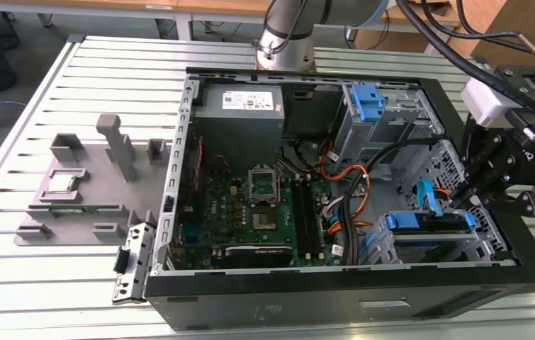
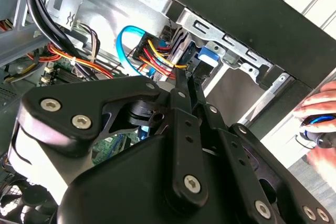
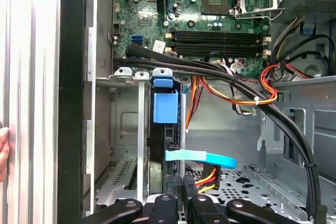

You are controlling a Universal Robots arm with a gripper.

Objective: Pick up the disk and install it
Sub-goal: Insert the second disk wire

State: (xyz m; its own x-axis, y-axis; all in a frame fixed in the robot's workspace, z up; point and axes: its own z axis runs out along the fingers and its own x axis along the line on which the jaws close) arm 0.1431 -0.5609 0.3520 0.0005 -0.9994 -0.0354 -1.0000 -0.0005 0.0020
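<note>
The disk point(image 1: 428, 221) sits in the drive cage at the exterior view's right of the open computer case point(image 1: 343, 297), its bright blue carrier frame facing up. In the first wrist view the disk point(image 3: 165, 109) stands edge-on in the bay between metal rails. My gripper point(image 1: 460, 201) hangs just above the cage, at the disk's cable end. Its two thin black fingers point(image 2: 181, 85) lie close together, shut most likely on something thin, their tips by the disk's blue frame point(image 2: 206, 57) and the power plug. In the first wrist view my gripper point(image 3: 184, 183) meets the disk's end.
A blue data cable point(image 3: 202, 157) and red-yellow power wires point(image 3: 247, 95) crowd the bay. Black cable bundles point(image 3: 283, 124) cross above. A blue latch point(image 1: 368, 103) stands in the upper bay beside a grey metal box point(image 1: 239, 103). A hand point(image 2: 320, 114) rests outside the case. A grey fixture point(image 1: 88, 184) lies on the table.
</note>
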